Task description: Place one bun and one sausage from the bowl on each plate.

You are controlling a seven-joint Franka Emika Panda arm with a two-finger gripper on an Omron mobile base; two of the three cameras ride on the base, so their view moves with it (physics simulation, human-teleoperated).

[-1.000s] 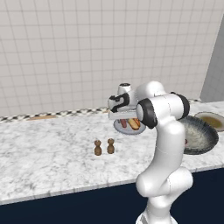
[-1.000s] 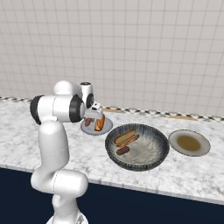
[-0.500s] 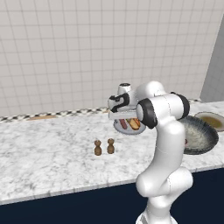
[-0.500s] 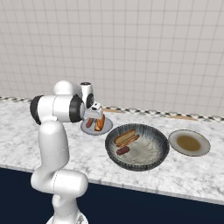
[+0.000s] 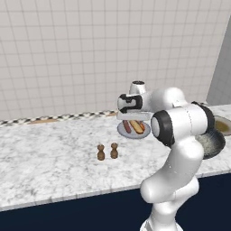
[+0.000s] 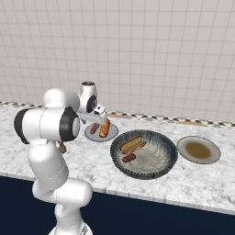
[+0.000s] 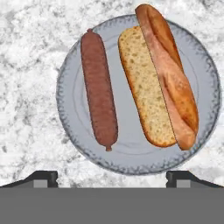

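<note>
We take the bowl (image 6: 144,154) as our landmark; it sits on the marble bench (image 5: 49,158) nearest the front edge and contains one bun (image 6: 131,144) with one sausage (image 6: 129,158) lying just in front of it. Beside the bowl, toward the bench end, we see a second plate (image 6: 198,149) with a brown centre. Beyond the bowl, on its other side, stands the light-grey plate (image 7: 70,74), carrying a sausage (image 7: 99,89) and an opened bun (image 7: 158,78) side by side, apart from each other. Above this plate hangs the gripper (image 7: 112,177), jaws spread wide and gripping nothing. Further from the bowl, past this plate, stand two small brown shakers (image 5: 107,151). Behind everything rises the tiled wall (image 5: 67,54).
</note>
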